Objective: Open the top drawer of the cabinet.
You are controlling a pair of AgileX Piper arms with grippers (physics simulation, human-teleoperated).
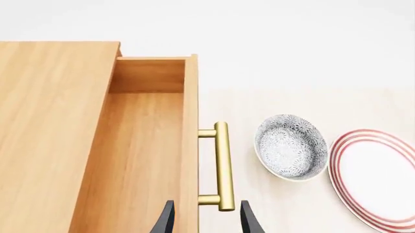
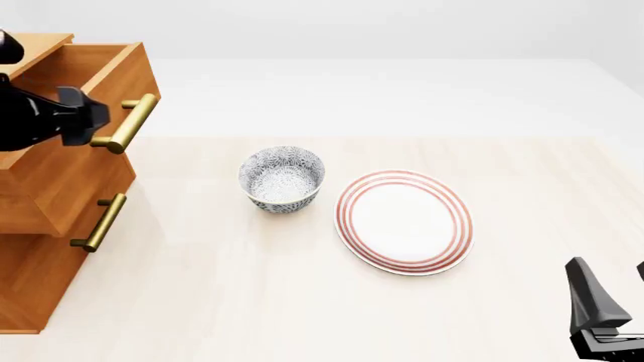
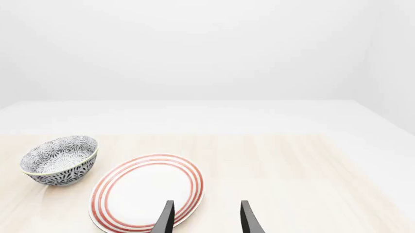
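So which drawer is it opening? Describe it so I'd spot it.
Look at the wooden cabinet on the table's left. The top drawer is the highest one, pulled out with plain wood showing inside. Unlike the drawer below, its brass handle sits at the left arm's jaws.

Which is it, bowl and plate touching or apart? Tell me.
Apart. In the front view a narrow strip of bare table shows between the bowl and the plate.

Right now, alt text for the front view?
The left pincer sits at the brass handle of the pulled-out top drawer of a wooden cabinet at the table's left. A patterned bowl and red-ringed plate lie mid-table; the right pincer hangs open at lower right.
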